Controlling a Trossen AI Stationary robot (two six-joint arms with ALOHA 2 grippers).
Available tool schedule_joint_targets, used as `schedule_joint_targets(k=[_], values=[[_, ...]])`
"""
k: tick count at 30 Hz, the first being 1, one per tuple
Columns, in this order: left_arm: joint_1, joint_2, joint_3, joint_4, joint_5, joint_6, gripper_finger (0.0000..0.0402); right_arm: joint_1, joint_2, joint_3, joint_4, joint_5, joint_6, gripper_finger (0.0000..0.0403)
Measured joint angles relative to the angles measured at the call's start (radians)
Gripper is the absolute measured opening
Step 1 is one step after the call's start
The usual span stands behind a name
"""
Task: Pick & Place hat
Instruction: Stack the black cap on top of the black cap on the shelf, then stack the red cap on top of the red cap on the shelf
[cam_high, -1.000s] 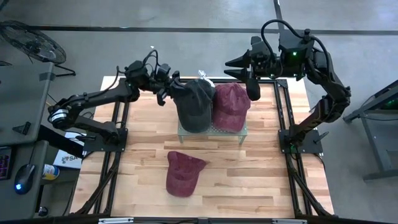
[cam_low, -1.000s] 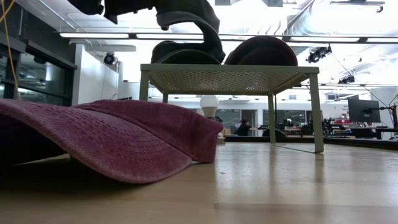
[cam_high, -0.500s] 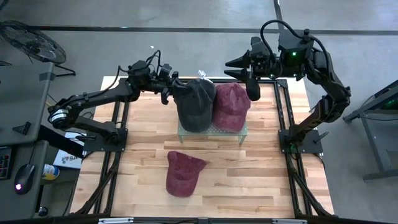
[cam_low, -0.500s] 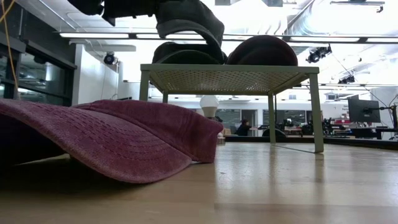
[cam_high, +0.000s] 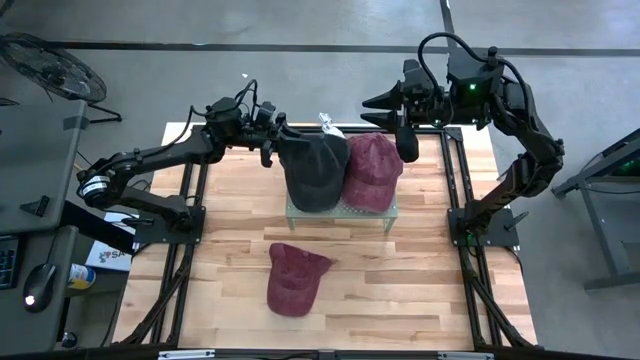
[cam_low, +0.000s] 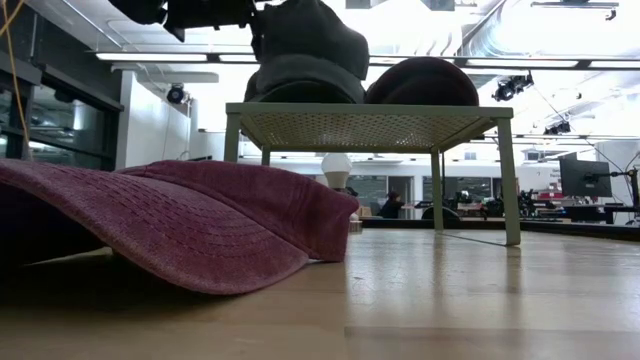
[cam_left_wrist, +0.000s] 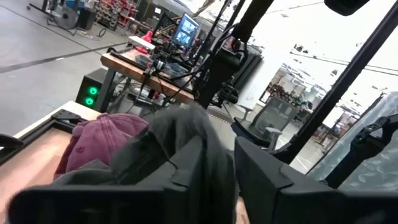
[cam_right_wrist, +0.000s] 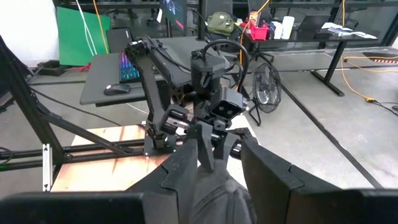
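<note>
On the mesh stand (cam_high: 340, 211), the dark hat (cam_high: 312, 172) sits beside a maroon hat (cam_high: 372, 168), with the left gripper (cam_high: 280, 146) letting go of its back edge. Beyond the stand hovers the right gripper (cam_high: 385, 103); its jaws I cannot tell. Another maroon hat (cam_high: 293, 277) lies on the tabletop (cam_high: 420, 280) in front.

Small rack (cam_high: 340, 210) at frame centre crowded by dark hat (cam_high: 312, 172) and maroon hat (cam_high: 372, 168), second maroon hat (cam_high: 293, 279) below it, bare table (cam_high: 440, 290) lower right and lower left.
</note>
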Motion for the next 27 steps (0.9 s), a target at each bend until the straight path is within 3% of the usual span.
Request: schedule_joint_targets(k=[10,17,27], values=[[0.000,-0.020,0.000,0.001,-0.075,0.060,0.0157,0.000,0.000,0.000,0.000,0.000,0.004,0.0119],[0.000,-0.087,0.000,0.001,-0.179,0.176,0.0163,0.000,0.000,-0.001,0.000,0.000,0.005,0.0119],[0.000,-0.223,0.002,-0.076,-0.122,0.192,0.0163,0.011,0.000,-0.011,-0.129,-0.066,0.084,0.0119]])
